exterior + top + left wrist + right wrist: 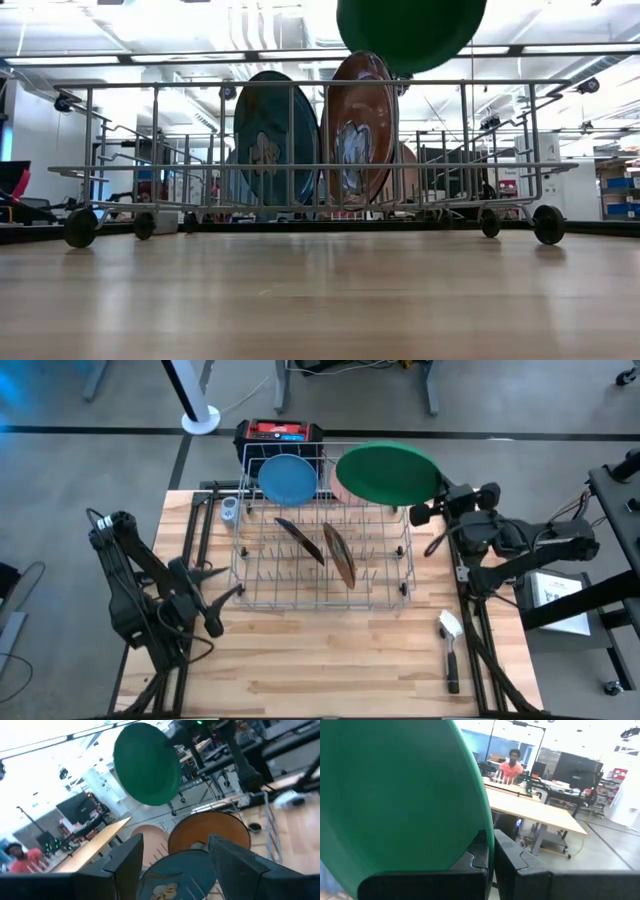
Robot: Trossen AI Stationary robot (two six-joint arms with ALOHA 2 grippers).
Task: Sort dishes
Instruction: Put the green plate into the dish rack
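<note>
While the right gripper (437,488) pinches the rim of the green plate (387,472) and holds it in the air, the wire rack (325,596) lies below and beside it. Farther from that gripper, a dark teal plate and an orange-brown plate (338,554) stand in the rack's middle; the blue plate (288,479) and the pink plate (148,839) sit at its far end. Only the green plate seems left to slot in. Farthest off, the left gripper (217,603) waits open above the surface (330,665).

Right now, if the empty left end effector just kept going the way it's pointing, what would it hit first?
Probably the dark teal plate standing in the wire rack: it sits straight ahead between the open left end effector. Depth is hard to judge from here.
</note>
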